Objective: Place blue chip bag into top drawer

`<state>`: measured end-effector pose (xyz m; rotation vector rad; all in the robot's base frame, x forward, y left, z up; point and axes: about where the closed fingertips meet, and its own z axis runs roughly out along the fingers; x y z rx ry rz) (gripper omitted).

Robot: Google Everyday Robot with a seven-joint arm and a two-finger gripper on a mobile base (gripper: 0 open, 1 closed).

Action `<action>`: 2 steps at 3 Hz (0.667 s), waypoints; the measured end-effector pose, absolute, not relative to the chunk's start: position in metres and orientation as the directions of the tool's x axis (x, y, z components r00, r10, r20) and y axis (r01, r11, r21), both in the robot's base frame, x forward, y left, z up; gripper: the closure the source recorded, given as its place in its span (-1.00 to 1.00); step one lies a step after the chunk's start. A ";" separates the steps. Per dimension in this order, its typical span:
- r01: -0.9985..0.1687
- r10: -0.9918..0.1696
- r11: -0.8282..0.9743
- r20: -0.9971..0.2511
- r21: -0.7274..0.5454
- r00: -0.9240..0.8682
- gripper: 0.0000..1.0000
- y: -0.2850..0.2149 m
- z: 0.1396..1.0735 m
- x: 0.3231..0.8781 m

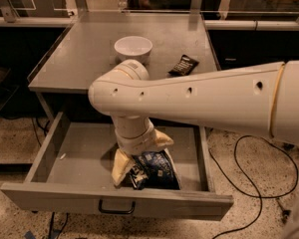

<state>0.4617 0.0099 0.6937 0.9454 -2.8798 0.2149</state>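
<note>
The blue chip bag (155, 171) lies inside the open top drawer (79, 153), near its front right, crumpled, with white lettering showing. My gripper (142, 161) hangs from the thick white arm straight down into the drawer, directly over the bag's left and rear edge. Its two cream fingers (120, 167) are spread apart, one left of the bag and one behind it, and they do not clamp the bag. The drawer's flat front panel with its small dark handle (117, 208) faces the camera. The arm hides part of the drawer floor.
On the grey tabletop (89, 54) above the drawer stand a white bowl (133, 47) and a small black-brown bar packet (183, 64). A black cable (249, 183) loops on the speckled floor to the right. Dark cabinets flank the table.
</note>
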 end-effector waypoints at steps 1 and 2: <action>-0.533 -0.524 0.821 0.102 -0.206 -0.846 -1.00 -0.008 0.732 0.458; -0.505 -0.499 0.830 0.091 -0.237 -0.862 -1.00 -0.016 0.747 0.454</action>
